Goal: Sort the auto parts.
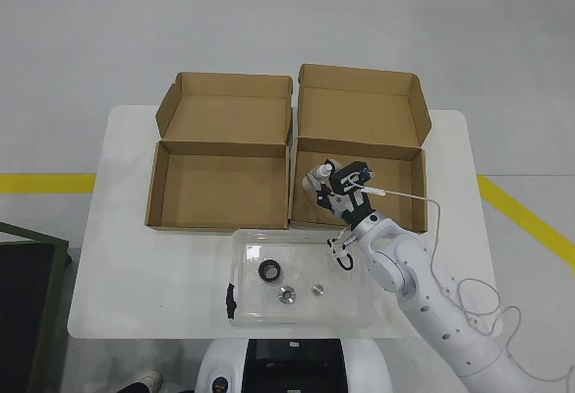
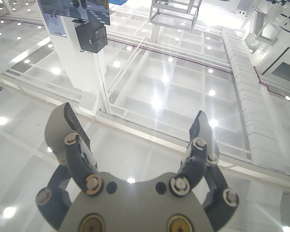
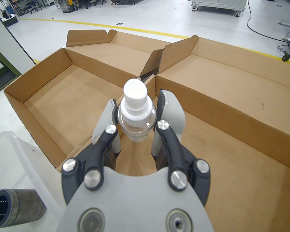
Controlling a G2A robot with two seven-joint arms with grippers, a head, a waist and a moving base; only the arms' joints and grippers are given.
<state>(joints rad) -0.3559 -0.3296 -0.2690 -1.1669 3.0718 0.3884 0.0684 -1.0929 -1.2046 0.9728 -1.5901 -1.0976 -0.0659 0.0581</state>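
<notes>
My right gripper point(image 3: 136, 112) is shut on a small clear bottle with a white cap point(image 3: 136, 112), held above the near left part of the right cardboard box point(image 3: 232, 112). From above, the right gripper point(image 1: 328, 185) and the bottle point(image 1: 323, 174) hang over that box point(image 1: 410, 192). A clear plastic tray point(image 1: 253, 295) in front of the boxes holds a dark cylindrical bushing point(image 1: 269, 270), a metal disc part point(image 1: 287, 295) and a small round metal part point(image 1: 317, 289). The bushing point(image 3: 14, 206) lies close by in the right wrist view. My left gripper point(image 2: 135, 124) is open, pointing up at the ceiling.
The left cardboard box point(image 1: 218, 187) stands open beside the right one, both lids folded back. The boxes and tray sit on a white table point(image 1: 120, 246). Yellow floor tape point(image 1: 31, 183) runs on both sides.
</notes>
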